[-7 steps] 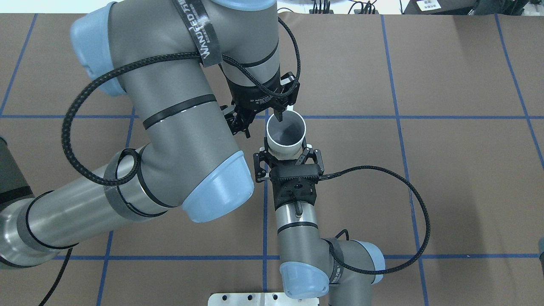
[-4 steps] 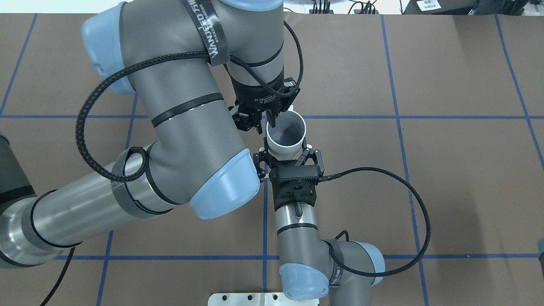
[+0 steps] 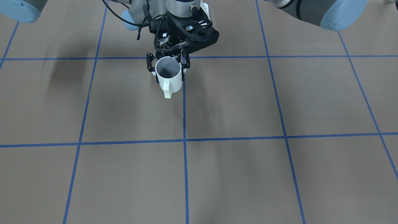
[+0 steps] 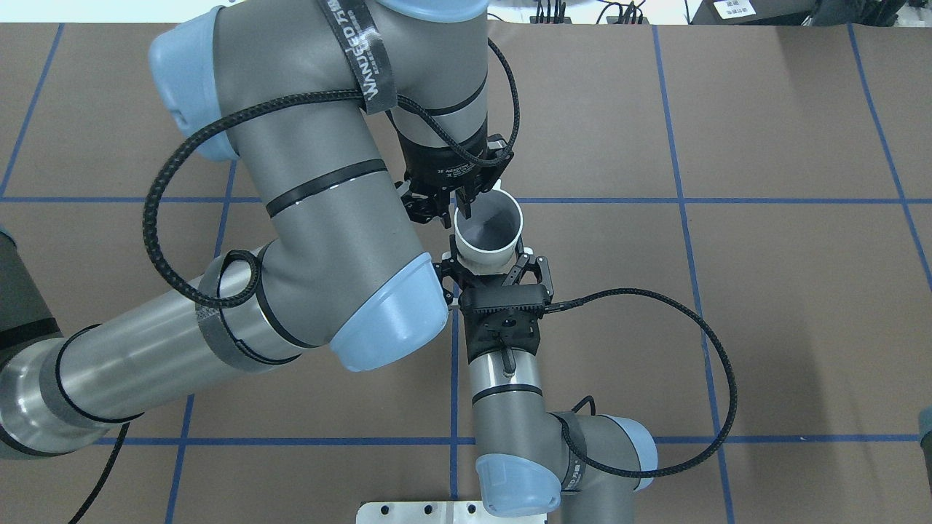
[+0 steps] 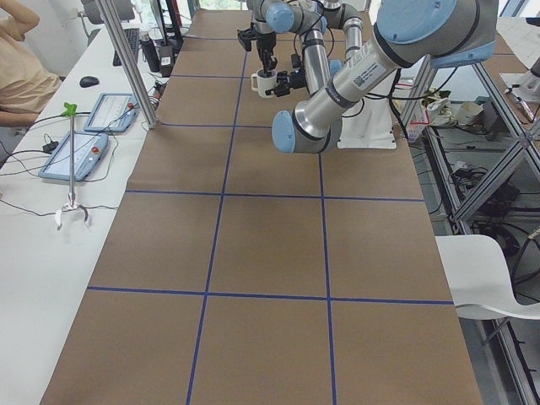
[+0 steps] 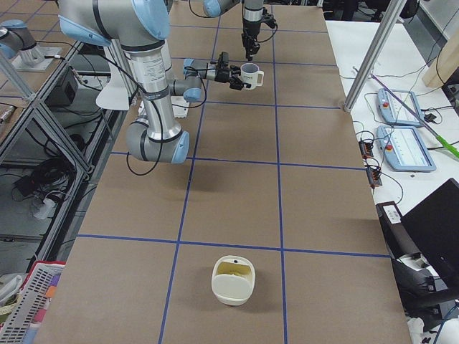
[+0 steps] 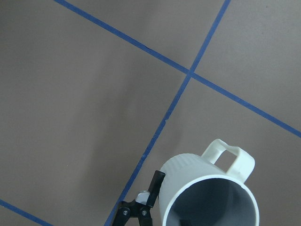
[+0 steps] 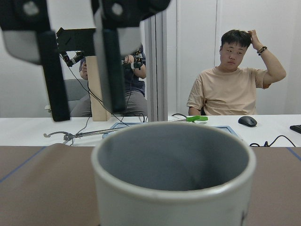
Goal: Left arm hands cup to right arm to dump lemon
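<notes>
The white mug [image 4: 486,244] is held upright in the air, its handle pointing away from the robot [image 3: 168,90]. My right gripper [image 4: 486,263] is shut on the mug's body from the near side, one finger on each side [image 3: 168,69]. My left gripper [image 4: 451,213] hangs partly open just above the mug's far-left rim; its two dark fingers [image 8: 110,70] stand apart over the rim. The mug's visible inside is grey [image 7: 211,202]; the lemon does not show in it.
A white container [image 6: 233,279] with something yellowish inside stands on the brown table toward the robot's right end. The left arm's big elbow [image 4: 386,320] hangs close beside the right wrist. Operators [image 8: 235,84] sit at a side table across from the robot.
The left arm has moved only a little, and its gripper has partly closed. The mug and right gripper have barely moved.
</notes>
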You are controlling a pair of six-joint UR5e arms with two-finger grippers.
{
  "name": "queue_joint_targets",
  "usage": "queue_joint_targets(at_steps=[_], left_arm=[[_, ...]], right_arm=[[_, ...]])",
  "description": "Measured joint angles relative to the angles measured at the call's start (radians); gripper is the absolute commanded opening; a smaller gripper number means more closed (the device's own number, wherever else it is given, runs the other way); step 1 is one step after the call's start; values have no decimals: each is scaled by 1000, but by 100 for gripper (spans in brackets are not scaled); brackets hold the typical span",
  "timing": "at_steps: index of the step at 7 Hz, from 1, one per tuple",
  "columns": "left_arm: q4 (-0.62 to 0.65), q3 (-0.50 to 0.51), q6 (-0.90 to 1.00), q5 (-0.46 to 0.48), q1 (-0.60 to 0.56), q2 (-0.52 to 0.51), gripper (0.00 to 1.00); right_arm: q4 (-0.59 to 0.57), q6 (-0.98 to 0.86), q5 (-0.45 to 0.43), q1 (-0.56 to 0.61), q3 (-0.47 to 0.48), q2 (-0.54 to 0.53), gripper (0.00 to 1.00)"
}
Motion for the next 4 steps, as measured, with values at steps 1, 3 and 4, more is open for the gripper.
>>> queue_joint_targets(at_steps=[1, 3, 4], left_arm=[[-1, 5, 0, 0, 2, 0, 32], [-1, 11, 0, -1, 6, 0, 33], [-1, 13, 0, -1, 7, 1, 33]], right_arm=[[0, -1, -3, -1, 1, 4, 11], [-7, -4, -5, -2, 3, 10, 11], [-8, -5, -5, -2, 5, 10, 11]])
